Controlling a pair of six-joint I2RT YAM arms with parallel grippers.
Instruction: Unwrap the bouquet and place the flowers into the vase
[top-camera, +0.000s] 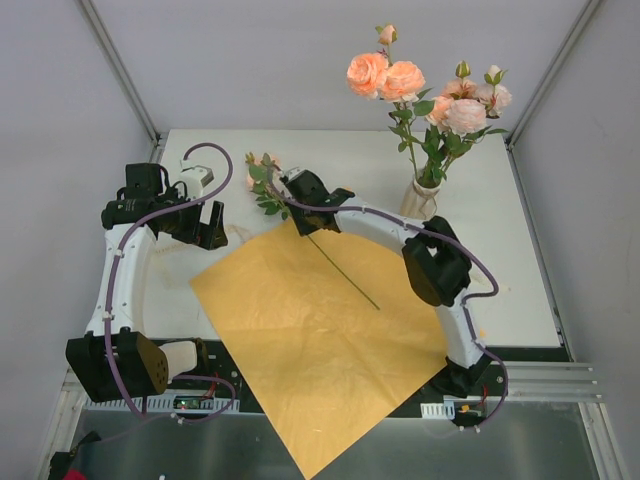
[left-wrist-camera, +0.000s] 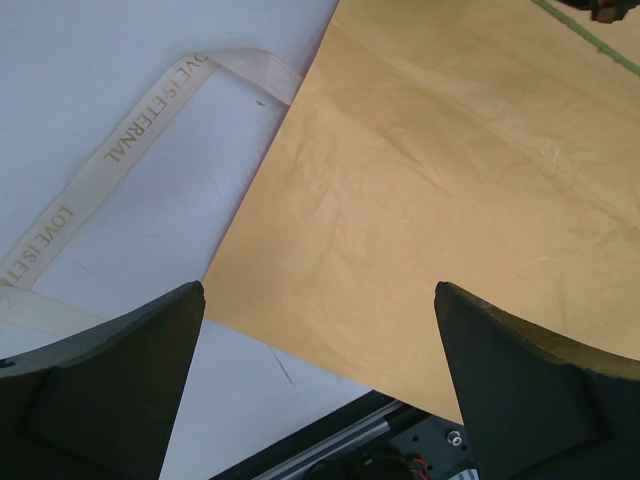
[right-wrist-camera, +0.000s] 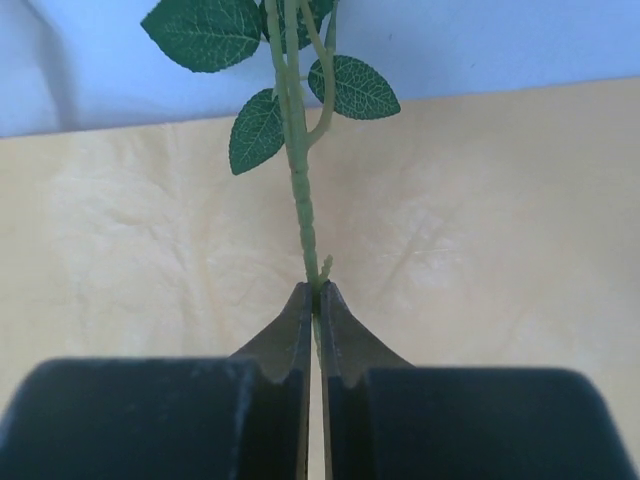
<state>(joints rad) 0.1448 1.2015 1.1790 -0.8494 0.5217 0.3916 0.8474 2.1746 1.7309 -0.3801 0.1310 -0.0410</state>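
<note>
Grasping one loose rose stem (right-wrist-camera: 300, 180) in the clenched right gripper (right-wrist-camera: 315, 295), high on the stalk, with three leaves (right-wrist-camera: 205, 30) just past the fingertips and one flat orange paper sheet (top-camera: 320, 340) spread directly beneath on the counter (top-camera: 500, 280). Holding the left gripper (left-wrist-camera: 320, 290) spread wide and empty above that sheet's edge, one cream ribbon (left-wrist-camera: 130, 150) printed LOVE IS ETERNAL lying ahead and off to one side. Well beyond the right gripper, far off to its side: one cream vase (top-camera: 420, 195) already holding a bunch of peach roses (top-camera: 402, 80), stems too crowded to count.
</note>
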